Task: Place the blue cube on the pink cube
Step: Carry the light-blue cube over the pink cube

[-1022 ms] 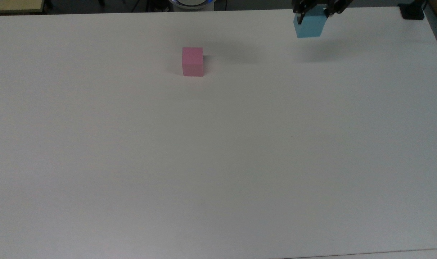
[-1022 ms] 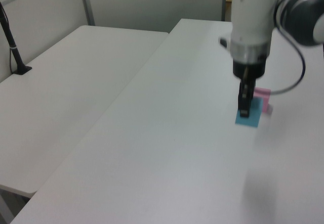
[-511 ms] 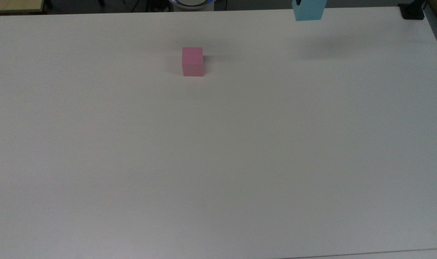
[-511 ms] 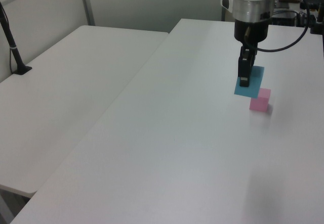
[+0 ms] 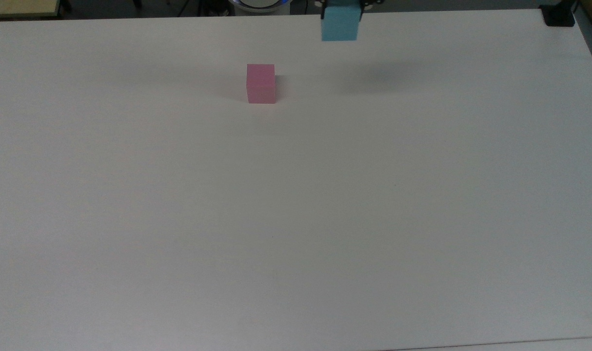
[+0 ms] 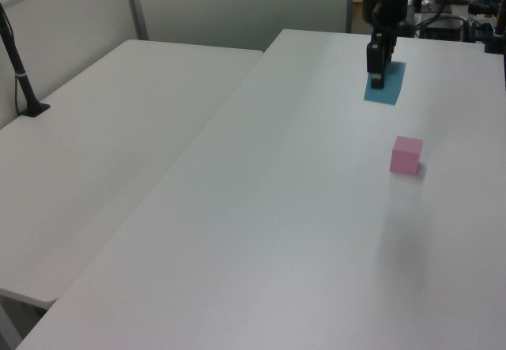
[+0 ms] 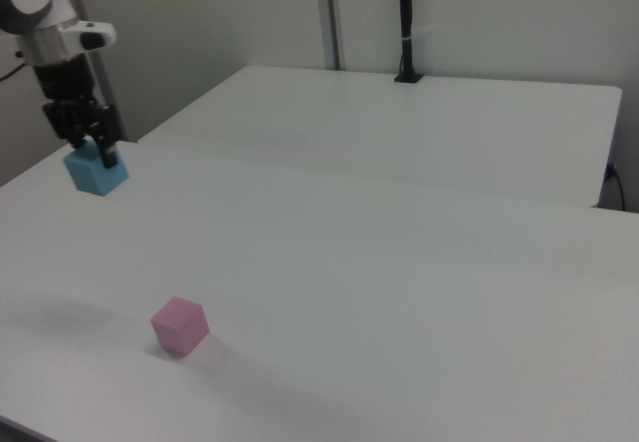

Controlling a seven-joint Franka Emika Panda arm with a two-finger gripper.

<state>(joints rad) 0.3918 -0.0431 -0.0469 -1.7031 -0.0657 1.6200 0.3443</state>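
Blue cube hangs pinched in the gripper at the right view's upper left, well apart from the pink cube on the table at lower left; a misaligned or early release risks it toppling off.

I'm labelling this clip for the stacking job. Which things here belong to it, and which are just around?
Part of the job:
- blue cube, held by the gripper
- pink cube, on the near white table

Just around:
- second white table
- black pole
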